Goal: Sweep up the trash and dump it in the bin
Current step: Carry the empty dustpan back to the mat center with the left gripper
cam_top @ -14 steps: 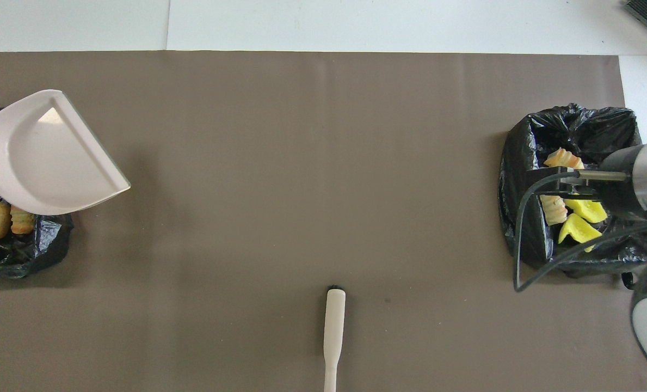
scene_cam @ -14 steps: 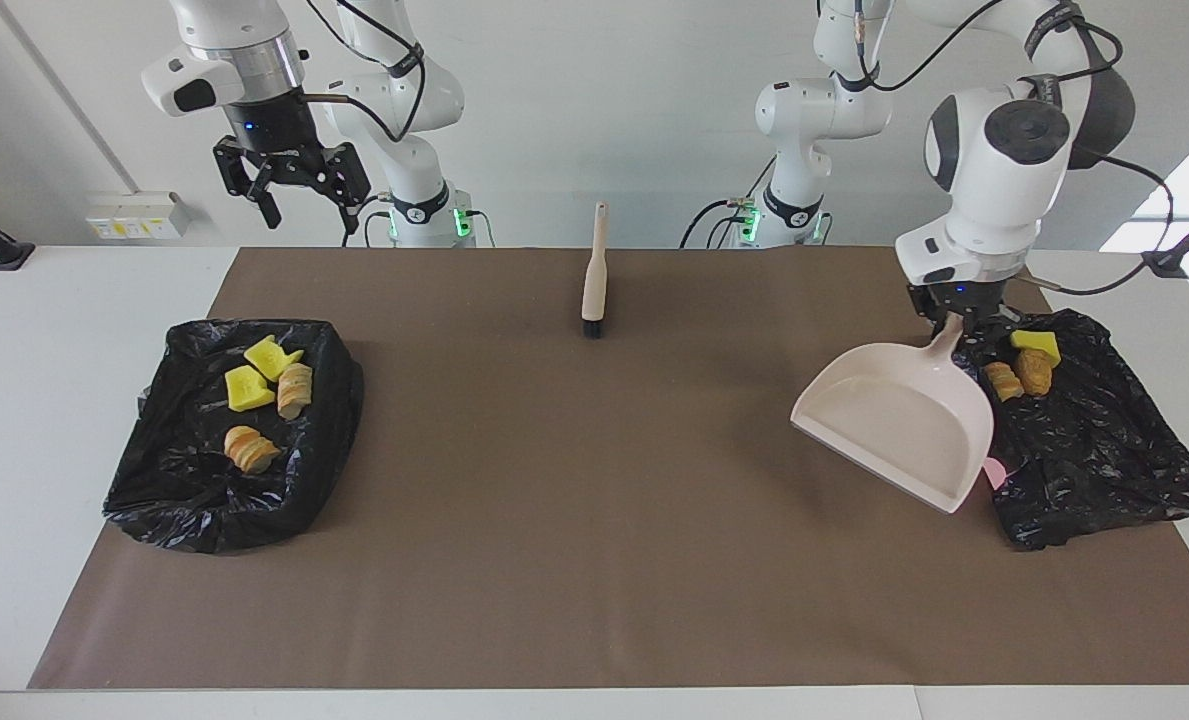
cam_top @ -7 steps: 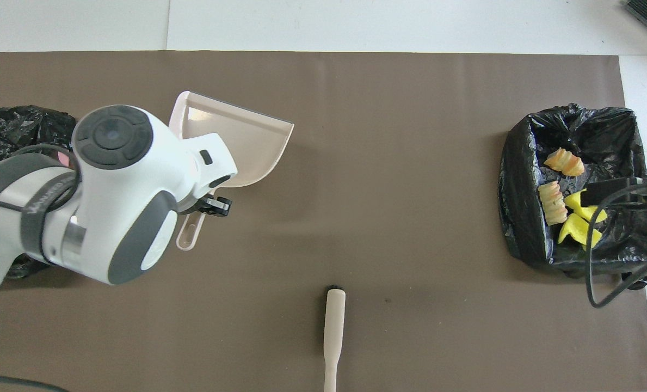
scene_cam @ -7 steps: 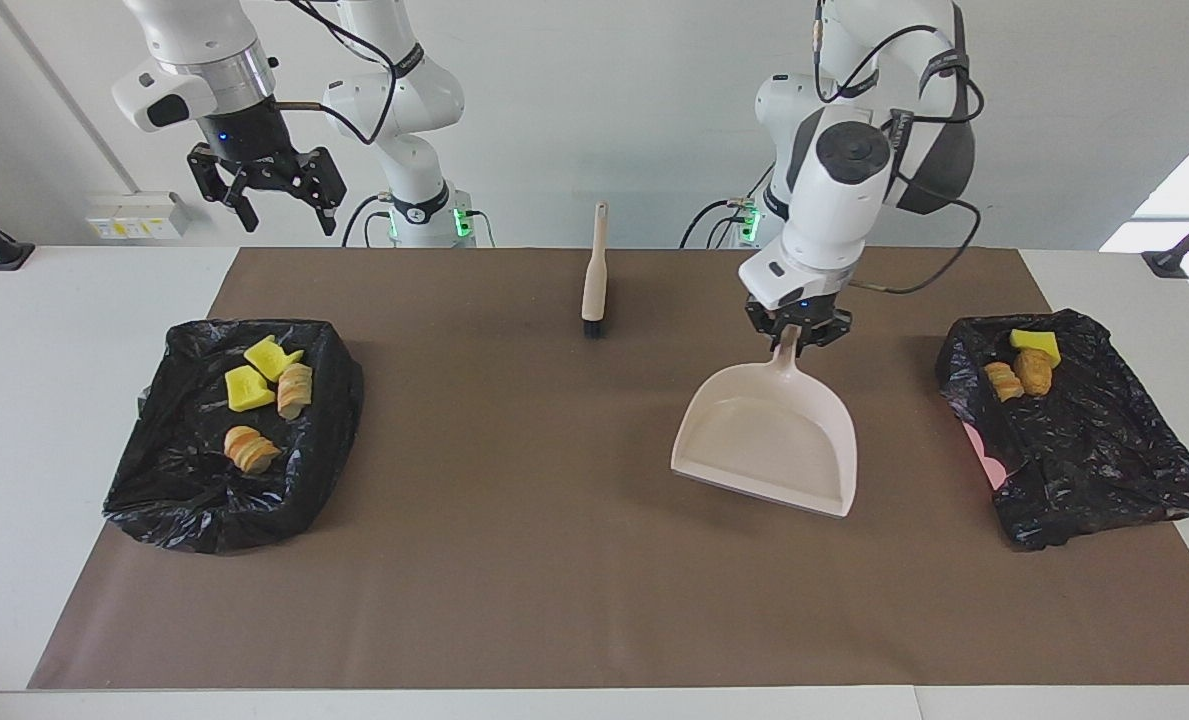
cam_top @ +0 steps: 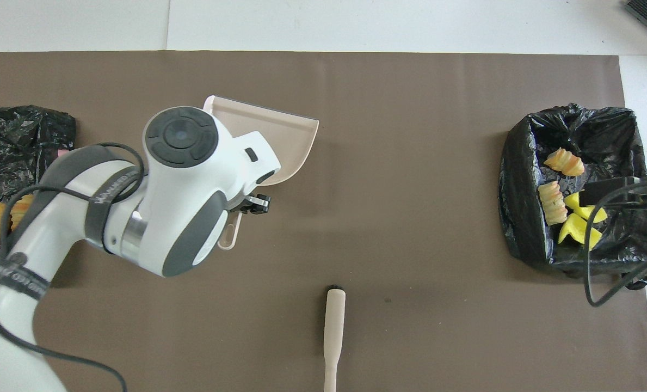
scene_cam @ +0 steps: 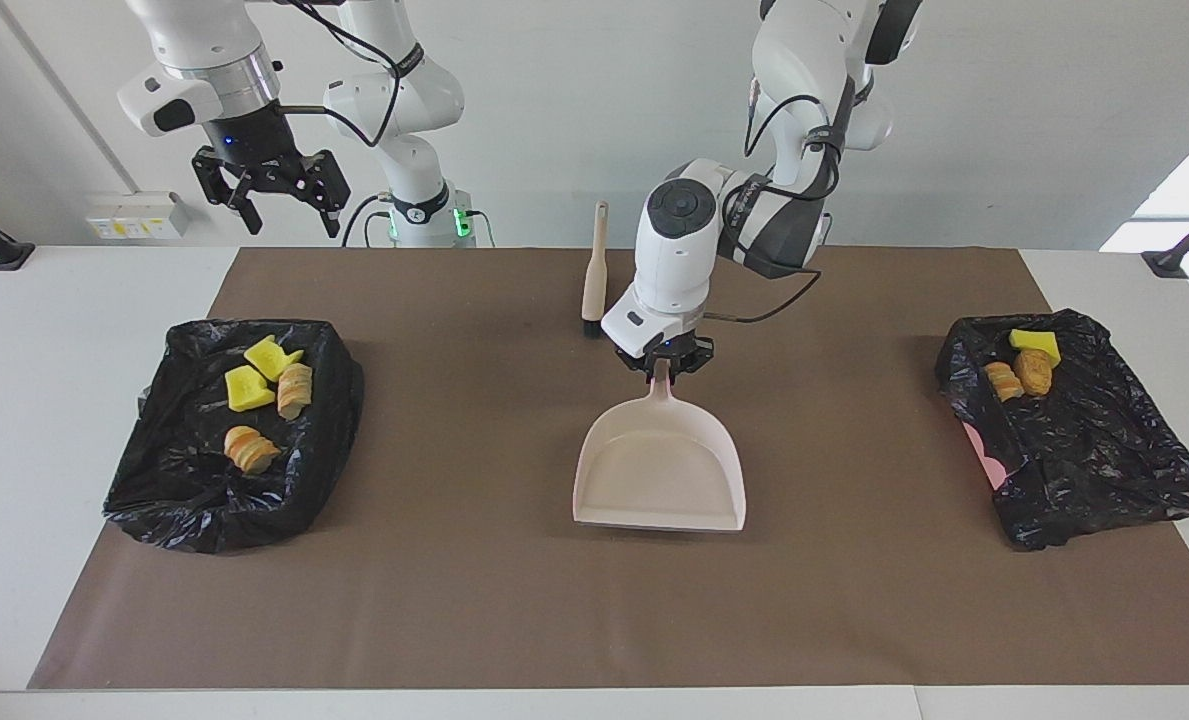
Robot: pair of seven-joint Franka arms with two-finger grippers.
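My left gripper (scene_cam: pixel 664 362) is shut on the handle of the pale pink dustpan (scene_cam: pixel 659 470), over the middle of the brown mat. The pan is empty, mouth turned away from the robots, low over the mat or resting on it. In the overhead view the left arm covers most of the dustpan (cam_top: pixel 288 136). Trash lies in both black-lined bins. The bin (scene_cam: pixel 1104 470) at the left arm's end holds three pieces (scene_cam: pixel 1032 360). The bin (scene_cam: pixel 204 500) at the right arm's end holds several (scene_cam: pixel 266 385). My right gripper (scene_cam: pixel 279 195) hangs open, high over the table edge by that bin.
The pale brush (scene_cam: pixel 594 275) with black bristles lies on the mat in the middle, nearer to the robots than the dustpan; the overhead view also shows the brush (cam_top: pixel 334 326). Some of the left-end bin's pink side shows past its liner. White table borders the mat (scene_cam: pixel 594 620).
The left arm has carried the dustpan from beside the bin at its end to the middle of the mat and lowered it. The right gripper has kept its height and stays open.
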